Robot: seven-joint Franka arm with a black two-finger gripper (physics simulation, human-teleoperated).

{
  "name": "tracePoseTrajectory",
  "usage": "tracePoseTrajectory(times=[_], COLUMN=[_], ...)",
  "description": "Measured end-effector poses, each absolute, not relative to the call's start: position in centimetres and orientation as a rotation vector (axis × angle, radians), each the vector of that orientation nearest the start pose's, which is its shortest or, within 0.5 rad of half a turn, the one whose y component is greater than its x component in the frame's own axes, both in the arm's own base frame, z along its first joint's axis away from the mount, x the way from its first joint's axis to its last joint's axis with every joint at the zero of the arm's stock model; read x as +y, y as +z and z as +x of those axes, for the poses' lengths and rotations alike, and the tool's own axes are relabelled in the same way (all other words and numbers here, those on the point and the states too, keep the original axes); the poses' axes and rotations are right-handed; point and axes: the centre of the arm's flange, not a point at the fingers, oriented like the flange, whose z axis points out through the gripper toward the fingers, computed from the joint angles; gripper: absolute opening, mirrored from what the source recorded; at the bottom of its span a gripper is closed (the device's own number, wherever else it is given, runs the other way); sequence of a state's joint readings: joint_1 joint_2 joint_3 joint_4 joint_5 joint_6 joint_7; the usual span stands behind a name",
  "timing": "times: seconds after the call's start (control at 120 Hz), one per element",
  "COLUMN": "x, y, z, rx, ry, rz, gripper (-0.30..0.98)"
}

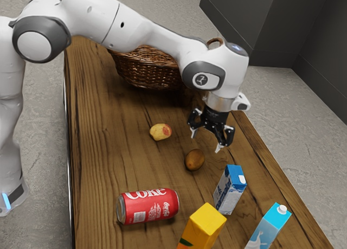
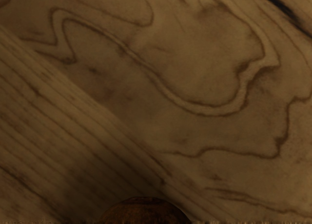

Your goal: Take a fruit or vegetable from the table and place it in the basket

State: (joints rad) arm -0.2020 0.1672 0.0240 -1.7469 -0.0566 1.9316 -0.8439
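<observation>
The tool (image 1: 206,140) hangs above the counter (image 1: 103,151), its two fingers spread apart with nothing between them, pointing down. Close beneath it, a little nearer the can than the fingertips are, lies the brown oval fruit (image 1: 194,159), resting on the wood between the counter's two long edges; in the wrist view its rounded top shows at the border of the picture, against the grain of the wood. The yellowish fruit or vegetable (image 1: 160,132), with a reddish patch, sits near the brown one, on the side toward the counter's long edge at the exterior view's left. Both are on the counter, outside the basket. On the side away from the basket, a small blue and white carton (image 1: 230,189) stands near the brown fruit. Beyond it come a yellow carton (image 1: 205,222) and, nearer the long edge at the exterior view's right, a light blue carton (image 1: 268,227) with a white cap. The red Coke can (image 1: 147,205) lies on its side, toward the long edge at the exterior view's left. The woven basket (image 1: 149,70) stands toward the counter's far end, partly behind the arm (image 1: 130,26).
</observation>
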Motion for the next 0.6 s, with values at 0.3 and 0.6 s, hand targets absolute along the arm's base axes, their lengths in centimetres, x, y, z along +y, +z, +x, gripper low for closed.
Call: tracePoseTrajectory(times=[0.3,0.6], x=[-14.4,-14.0], y=[46.1,45.1], z=[58.8,58.7], rx=[-1.085,-1.15], ry=[0.036,0.056], rz=[-2.981,-2.945], gripper=[0.69,0.69])
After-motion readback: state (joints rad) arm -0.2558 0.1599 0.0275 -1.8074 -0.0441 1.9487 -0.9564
